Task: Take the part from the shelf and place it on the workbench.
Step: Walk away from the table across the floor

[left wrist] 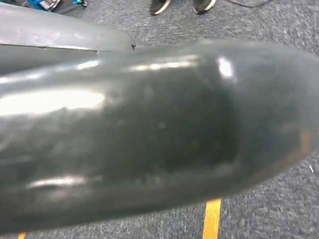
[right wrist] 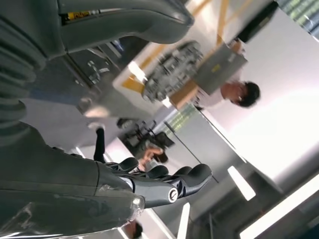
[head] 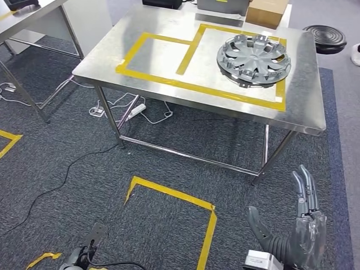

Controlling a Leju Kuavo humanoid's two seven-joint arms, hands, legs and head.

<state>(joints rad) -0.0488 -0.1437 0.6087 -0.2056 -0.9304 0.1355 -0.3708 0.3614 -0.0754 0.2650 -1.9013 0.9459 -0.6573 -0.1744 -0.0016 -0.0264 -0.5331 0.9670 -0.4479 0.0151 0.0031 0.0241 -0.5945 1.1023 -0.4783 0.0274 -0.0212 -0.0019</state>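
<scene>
Steel workbench fills the upper half of the head view, marked with yellow tape in two joined rectangles. Part — a grey hubcap — lies flat on the bench inside the right-hand rectangle, near the bench's far right end, its rim just over the tape on that side. Nothing is touching it.

Right hand sits low at the bottom right of the head view, in front of the bench and well apart from the part. Fingers are extended and spread from the thumb, holding nothing — released. Right wrist view agrees: fingers straight, no object between them and the thumb. That view also shows the part beyond the hand and a person further off.

Left hand is out of the head view; can't tell how its fingers lie.

Floor: a yellow tape corner on the carpet in front of the bench, white cables and a power strip under the bench's left side. Cardboard box at the bench's far edge, black round base on the floor to the right.
</scene>
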